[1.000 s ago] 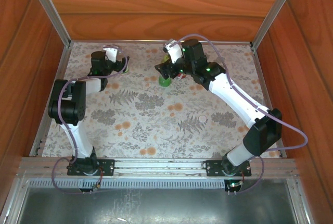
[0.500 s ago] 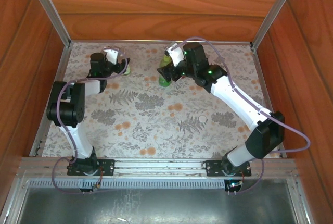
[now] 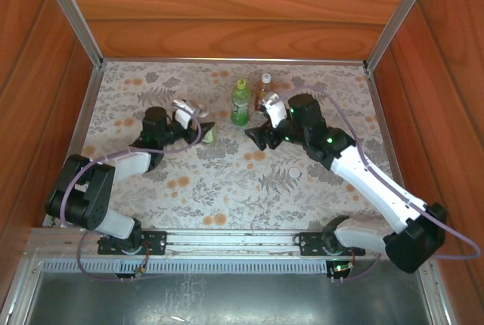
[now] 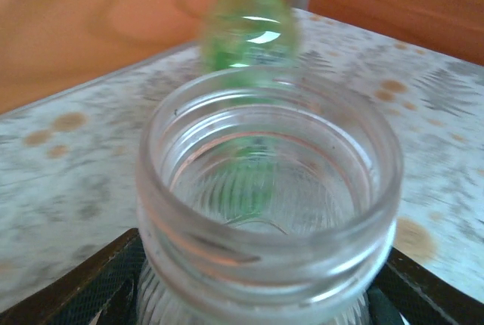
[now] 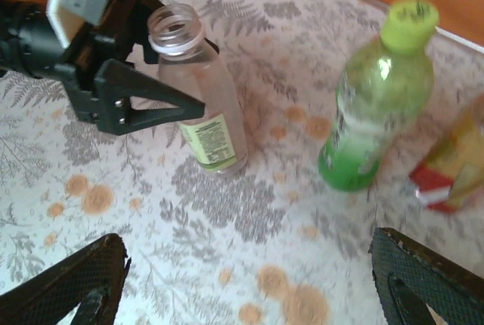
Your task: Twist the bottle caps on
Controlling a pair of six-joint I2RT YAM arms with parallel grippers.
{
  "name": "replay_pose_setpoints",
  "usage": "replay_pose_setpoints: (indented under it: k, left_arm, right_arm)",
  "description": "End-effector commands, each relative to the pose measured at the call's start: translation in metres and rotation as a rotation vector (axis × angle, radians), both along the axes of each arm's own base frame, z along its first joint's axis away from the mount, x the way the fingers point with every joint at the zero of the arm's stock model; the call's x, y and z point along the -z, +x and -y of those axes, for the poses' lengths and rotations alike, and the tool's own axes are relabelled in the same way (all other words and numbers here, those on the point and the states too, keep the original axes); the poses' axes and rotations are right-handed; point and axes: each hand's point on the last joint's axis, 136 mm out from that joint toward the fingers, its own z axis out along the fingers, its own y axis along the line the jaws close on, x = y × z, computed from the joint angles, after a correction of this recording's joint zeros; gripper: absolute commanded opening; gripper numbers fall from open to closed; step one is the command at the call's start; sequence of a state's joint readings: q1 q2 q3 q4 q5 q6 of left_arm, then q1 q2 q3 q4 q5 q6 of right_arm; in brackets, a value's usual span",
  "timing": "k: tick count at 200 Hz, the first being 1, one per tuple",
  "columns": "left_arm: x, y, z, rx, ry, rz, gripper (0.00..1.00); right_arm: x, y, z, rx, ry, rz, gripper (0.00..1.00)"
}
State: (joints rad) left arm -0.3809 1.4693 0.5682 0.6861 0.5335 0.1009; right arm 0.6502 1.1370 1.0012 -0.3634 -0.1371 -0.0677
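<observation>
One uncapped clear bottle (image 5: 203, 109) sits gripped inside the left pincer (image 4: 257, 298).

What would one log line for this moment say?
left gripper: grips uncapped clear bottle | right gripper: open, empty | green bottle: capped

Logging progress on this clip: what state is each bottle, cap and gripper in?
clear bottle: uncapped, gripped by left gripper
green bottle: capped, standing
amber bottle: standing, appears capped
loose white cap: lying on table
right gripper: open, empty
</observation>
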Motion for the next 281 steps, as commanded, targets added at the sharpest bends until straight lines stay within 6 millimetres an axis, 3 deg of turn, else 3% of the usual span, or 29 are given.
replay_pose_setpoints:
  k: [1, 46, 58, 75, 98, 150, 228, 281]
  left_arm:
    - [-0.005, -0.038, 0.033, 0.145, -0.006, 0.029, 0.64]
    - [0.010, -0.097, 0.077, 0.348, 0.028, 0.031, 0.64]
    - [0.019, -0.105, 0.080, 0.369, 0.050, 0.031, 0.64]
    - [0.029, -0.107, 0.081, 0.377, 0.072, 0.019, 0.64]
    - [0.034, -0.109, 0.083, 0.385, 0.088, 0.026, 0.66]
    - [0.021, -0.106, 0.077, 0.301, 0.090, 0.074, 1.00]
    - [0.005, -0.107, 0.071, 0.184, -0.076, 0.161, 1.00]
    - [0.011, -0.106, 0.084, 0.222, -0.098, 0.152, 0.98]
  right_arm:
    - [0.026, -0.018, 0.029, 0.117, -0.041, -0.085, 0.88]
    - [0.090, -0.040, 0.098, 0.482, -0.144, -0.303, 0.88]
    - [0.102, -0.042, 0.119, 0.618, -0.173, -0.340, 0.87]
    - [0.113, -0.044, 0.131, 0.686, -0.189, -0.365, 0.87]
    - [0.121, -0.040, 0.128, 0.703, -0.162, -0.385, 0.86]
    - [0.127, -0.037, 0.123, 0.693, -0.160, -0.399, 0.86]
    - [0.125, -0.033, 0.121, 0.698, -0.125, -0.384, 0.85]
    - [0.126, -0.029, 0.125, 0.736, -0.120, -0.373, 0.85]
